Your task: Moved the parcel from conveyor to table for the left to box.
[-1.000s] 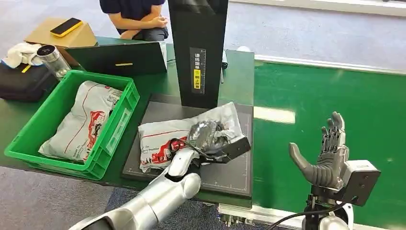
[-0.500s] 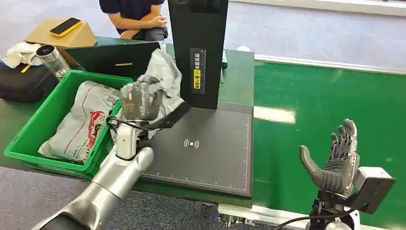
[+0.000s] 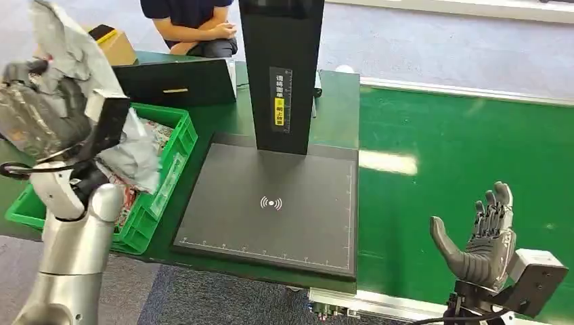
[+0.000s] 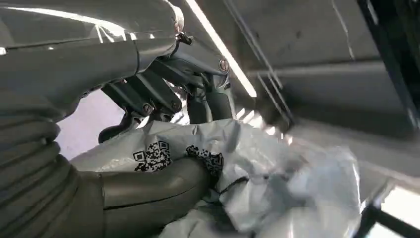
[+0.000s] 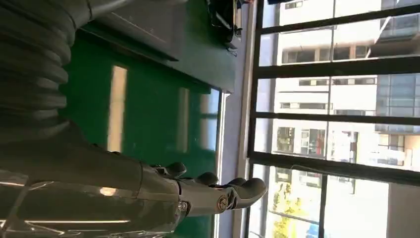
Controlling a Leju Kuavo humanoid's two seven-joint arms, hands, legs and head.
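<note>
While the left hand point(image 3: 42, 115) is raised high over the left end of the table, the parcel point(image 3: 74, 51), a crumpled grey-white plastic mailer, is gripped in it. The bag is held up in the air above the green crate point(image 3: 161, 177), with its loose end hanging down just over the crate's right side. From the left wrist view the grip is seen pretty clearly: the thick thumb point(image 4: 153, 186) is pressed under the parcel point(image 4: 257, 173) and the darker fingers point(image 4: 148, 96) are curled over the top, right by the printed QR codes.

Inside the crate a bit of another red-and-white printed bag point(image 3: 157, 130) can be made out by the far right wall, mostly hidden behind the arm and the held bag.

The right hand point(image 3: 482, 240) is kept low over the green conveyor belt point(image 3: 467, 142), at the near right, palm up-ish with the fingers spread and nothing held. Same thing is seen in the right wrist view, fingers point(image 5: 218, 191) stretched out straight above the green surface.

The black scanner pad point(image 3: 271, 203) is laid flat on the green table point(image 3: 216, 118) between crate and belt, its black upright post point(image 3: 279, 68) set at the pad's far edge. A person point(image 3: 193, 24) is seated past the table's far edge, and a cardboard box point(image 3: 116, 46) with a yellow-edged phone point(image 3: 101, 32) on it is partly covered at the far left corner.
</note>
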